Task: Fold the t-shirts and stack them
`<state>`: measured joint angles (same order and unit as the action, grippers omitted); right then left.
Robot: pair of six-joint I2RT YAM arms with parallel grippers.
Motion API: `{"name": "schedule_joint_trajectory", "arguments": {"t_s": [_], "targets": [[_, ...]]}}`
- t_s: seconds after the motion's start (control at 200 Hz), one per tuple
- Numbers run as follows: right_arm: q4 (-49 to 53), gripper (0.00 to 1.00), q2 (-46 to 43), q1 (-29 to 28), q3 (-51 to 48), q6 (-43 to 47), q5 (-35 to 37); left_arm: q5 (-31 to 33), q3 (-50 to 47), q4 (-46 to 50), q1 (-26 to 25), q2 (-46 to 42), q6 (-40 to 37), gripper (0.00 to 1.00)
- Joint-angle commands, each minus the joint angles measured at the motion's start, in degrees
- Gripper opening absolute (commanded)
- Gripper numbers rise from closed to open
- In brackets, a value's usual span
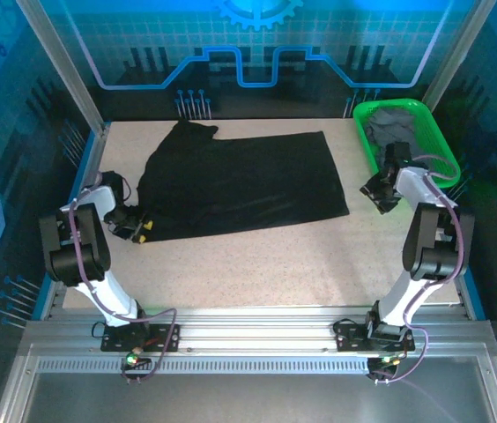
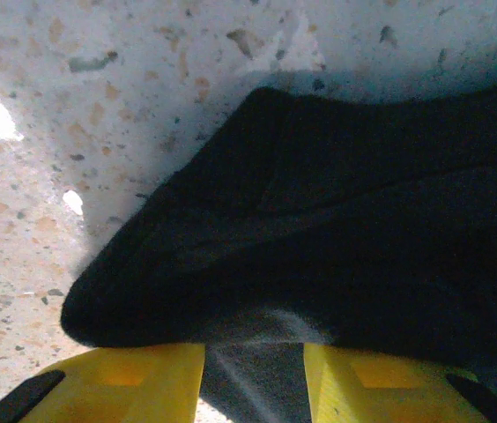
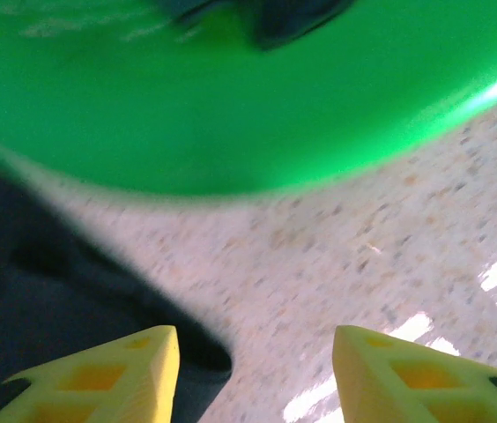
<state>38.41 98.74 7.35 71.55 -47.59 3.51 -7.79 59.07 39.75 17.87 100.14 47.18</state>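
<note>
Your left gripper (image 1: 139,231) is still part open at a corner of the black t-shirt (image 1: 248,181). Cloth fills the gap between its fingers and bunches up just ahead of them. From those jaws the shirt's long axis runs ahead and to the right, across the table (image 1: 257,264). Your right gripper (image 1: 379,196) hangs spread and empty, with the shirt's far edge just left of its jaws and the green basket (image 1: 391,105) straight ahead. For that far edge, your right arm looks the nearer.

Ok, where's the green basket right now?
Top view: the green basket sits far right on the table, just beyond the right end effector, grey cloth inside.
</note>
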Motion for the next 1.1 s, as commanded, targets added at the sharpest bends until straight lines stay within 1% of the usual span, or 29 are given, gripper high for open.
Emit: {"name": "schedule_joint_trajectory", "arguments": {"t_s": [0.0,0.1,0.175,0.26,0.38,0.525,0.64,0.73,0.765,0.895,0.995,1.095], "targets": [[1.60,0.51,-7.53,-4.94,-4.14,-0.11,1.94,1.47,-0.27,1.24,1.19,-0.80,-1.46,0.36],[-2.01,0.51,-10.38,-8.26,-10.02,-2.77,-0.67,1.76,-0.36,1.61,1.28,-1.78,-1.78,0.35],[-2.82,0.51,-9.37,-11.14,-10.89,-2.67,-0.98,2.46,-0.07,2.24,1.30,-2.75,-2.49,0.36],[-3.72,0.52,-7.42,-13.17,-10.58,-1.98,-0.23,3.03,0.39,3.17,1.27,-3.81,-3.46,0.37],[-3.05,0.53,-2.61,-13.65,-8.36,-0.57,0.64,2.56,0.43,4.36,1.18,-5.55,-3.47,0.37],[-1.35,0.53,3.05,-14.88,-4.84,0.83,3.59,0.98,0.59,3.84,0.87,-7.15,-1.80,0.37],[-1.49,0.53,6.38,-15.48,-2.46,1.25,4.67,-0.28,1.62,2.47,-0.51,-5.15,-1.38,0.36],[-0.47,0.52,9.53,-16.20,0.83,2.77,4.36,0.80,2.79,2.28,-2.23,-2.48,-1.73,0.35],[1.09,0.50,10.88,-16.54,2.47,3.26,4.69,1.55,2.76,1.99,-2.63,-1.78,-1.67,0.35],[8.42,0.36,15.01,-17.55,7.04,3.05,5.12,3.13,0.70,0.85,-2.27,-0.33,-0.46,0.33],[12.34,0.30,14.42,-17.81,6.44,2.84,5.92,3.05,-1.73,0.60,-1.10,-0.50,0.35,0.29],[15.14,0.21,12.30,-17.73,3.85,3.44,6.51,3.07,-4.89,0.55,0.69,-2.48,0.66,0.28]]}}
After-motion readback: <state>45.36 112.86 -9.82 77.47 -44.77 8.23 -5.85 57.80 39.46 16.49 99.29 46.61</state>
